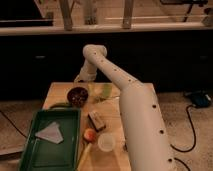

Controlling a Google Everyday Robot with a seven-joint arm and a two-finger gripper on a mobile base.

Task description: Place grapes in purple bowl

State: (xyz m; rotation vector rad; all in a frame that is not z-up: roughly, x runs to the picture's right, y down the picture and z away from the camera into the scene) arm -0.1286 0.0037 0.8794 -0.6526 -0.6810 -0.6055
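Note:
The purple bowl [77, 96] stands on the wooden table [57, 92] near its far left. A dark reddish lumpy shape shows inside the bowl; I cannot tell for sure that it is the grapes. No grapes show anywhere else on the table. My gripper [81, 81] hangs at the end of the white arm, just above and behind the bowl's far rim.
A large green tray [30, 152] with a white sheet [51, 132] lies at the front left. An orange fruit [90, 135], a pale cup [107, 142] and a dark block [96, 121] sit mid-table. A yellow-green item [105, 91] lies right of the bowl. My arm covers the table's right side.

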